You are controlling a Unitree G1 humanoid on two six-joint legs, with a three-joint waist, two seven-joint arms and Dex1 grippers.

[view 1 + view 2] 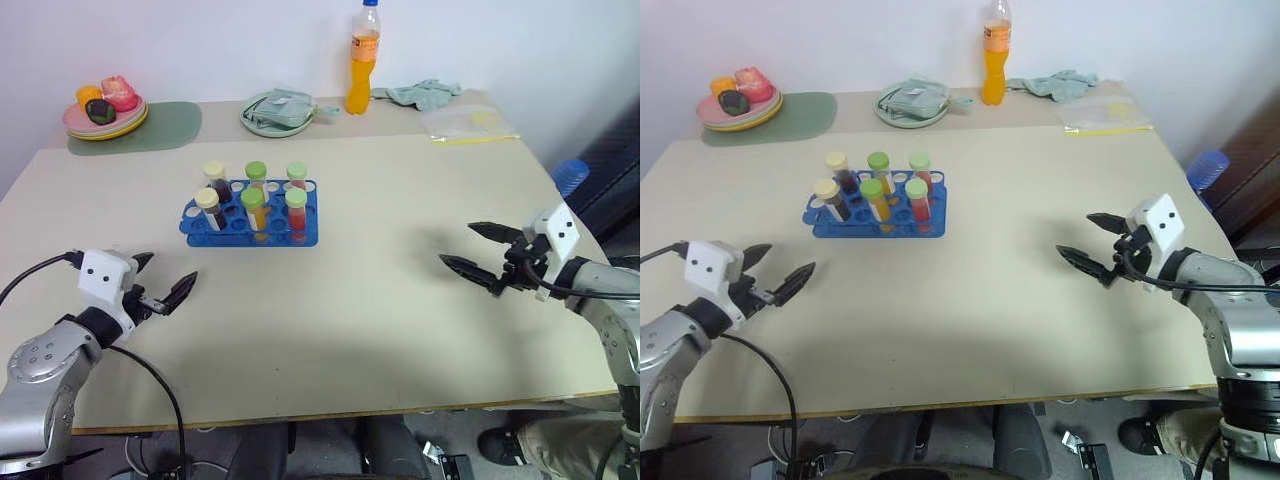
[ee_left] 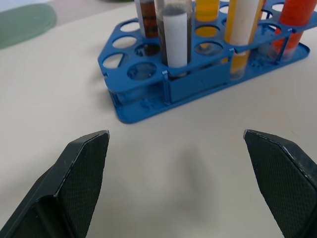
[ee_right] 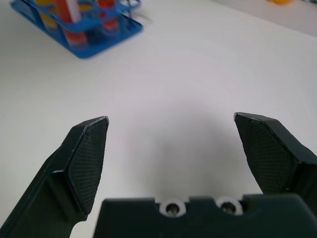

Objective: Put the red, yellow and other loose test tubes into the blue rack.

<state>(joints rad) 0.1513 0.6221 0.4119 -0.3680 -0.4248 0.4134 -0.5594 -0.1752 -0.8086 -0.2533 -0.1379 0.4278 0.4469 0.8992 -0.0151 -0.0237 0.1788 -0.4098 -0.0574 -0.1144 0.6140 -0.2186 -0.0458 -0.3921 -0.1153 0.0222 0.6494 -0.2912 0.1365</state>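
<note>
The blue rack point(image 1: 251, 213) stands left of centre in the upper half of the head view, on the beige counter point(image 1: 370, 290), with six capped tubes point(image 1: 254, 204) upright in it: cream, green and pale green caps over dark, yellow and red contents. No loose tube lies on the bare counter around it, so the sorting looks finished or nearly so. The left hand point(image 1: 162, 282) hovers at the lower left of the frame, fingers spread wide and grasping nothing, pointed toward the rack, which fills the upper part of its wrist view. The right hand point(image 1: 483, 252) hangs at the right edge, well apart from the rack, also released and empty. The sound move here is probably to check that every tube sits fully down in its hole and stands straight, and to keep both hands clear of the tall caps, since a sideways brush could tip the light rack. At the far edge sit a plate of toy food point(image 1: 104, 108), a bottle of orange drink point(image 1: 363, 60) and a cloth point(image 1: 424, 94).
</note>
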